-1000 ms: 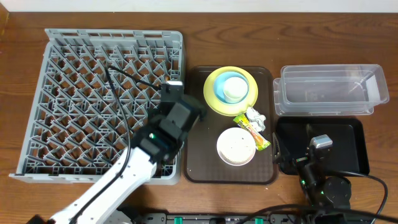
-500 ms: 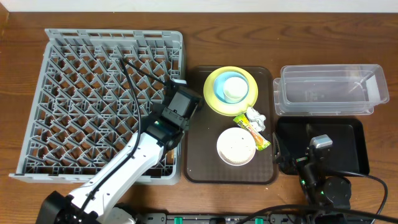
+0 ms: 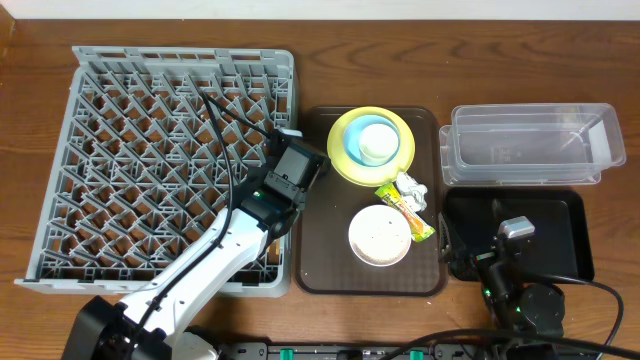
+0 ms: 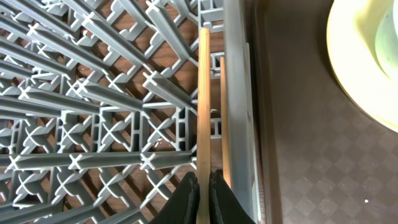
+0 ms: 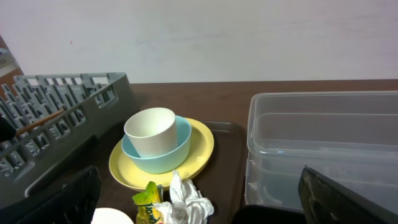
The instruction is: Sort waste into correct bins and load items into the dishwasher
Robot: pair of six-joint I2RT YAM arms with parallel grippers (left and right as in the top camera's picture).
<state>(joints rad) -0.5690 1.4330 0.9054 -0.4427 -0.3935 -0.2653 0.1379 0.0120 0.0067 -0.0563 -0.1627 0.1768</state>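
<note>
My left gripper [image 4: 204, 186] is shut on a wooden chopstick [image 4: 203, 93] just inside the right wall of the grey dish rack [image 3: 150, 150]. A second chopstick [image 4: 222, 112] lies beside it against the wall. In the overhead view the left gripper [image 3: 290, 165] is at the rack's right edge. The yellow plate [image 3: 345, 160] holds the light blue bowl [image 3: 355, 135] with the white cup [image 3: 377, 145] in it. The white bowl [image 3: 380, 235], snack wrapper [image 3: 405, 212] and white paper scrap [image 3: 410, 187] lie on the brown tray. My right gripper [image 5: 199, 180] is open and empty by the black tray [image 3: 560, 215].
The brown serving tray [image 3: 325, 260] lies between the rack and the bins. The clear tub [image 3: 530, 145] stands behind the black tray at the right. The rack's right wall [image 4: 236, 93] borders the brown tray.
My left gripper has moved a little down and to the right along the rack's right edge, still holding the chopstick. The right arm has not moved.
</note>
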